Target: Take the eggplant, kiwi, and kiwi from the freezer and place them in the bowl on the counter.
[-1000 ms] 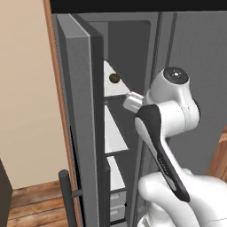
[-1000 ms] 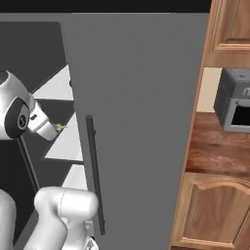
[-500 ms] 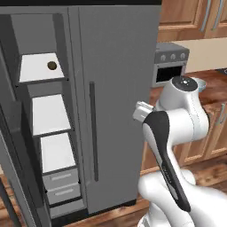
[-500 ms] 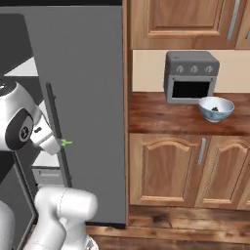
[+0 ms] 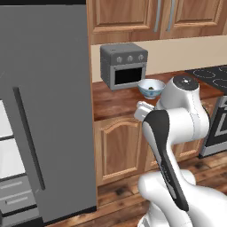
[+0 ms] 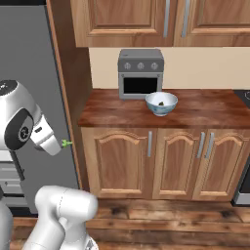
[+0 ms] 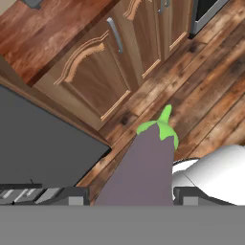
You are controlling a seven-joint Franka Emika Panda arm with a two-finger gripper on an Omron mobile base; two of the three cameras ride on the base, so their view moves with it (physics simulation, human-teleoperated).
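Observation:
My gripper (image 7: 131, 196) is shut on the eggplant (image 7: 143, 167), dull purple with a green stem cap, pointing down at the wooden floor. In the right base view the gripper (image 6: 52, 142) hangs at the left, below counter height, with the green stem (image 6: 66, 143) sticking out. In the left base view it is mostly hidden behind my arm. The bowl (image 6: 161, 111) (image 5: 144, 92) stands on the counter (image 6: 205, 110) (image 5: 115, 102) in front of the toaster oven, with a small dark kiwi (image 6: 160, 103) inside. The freezer (image 5: 9, 155) shows white shelves and drawers at the far left.
A grey toaster oven (image 5: 124, 65) (image 6: 140, 73) stands at the back of the counter. The tall grey fridge door (image 5: 44, 111) with its black bar handle fills the left. A black stove (image 5: 213, 75) lies right of the counter. Cabinet doors (image 7: 95, 72) stand below it.
Both base views have swung right from the open freezer to the counter, so the base has moved. The eggplant stays in the gripper.

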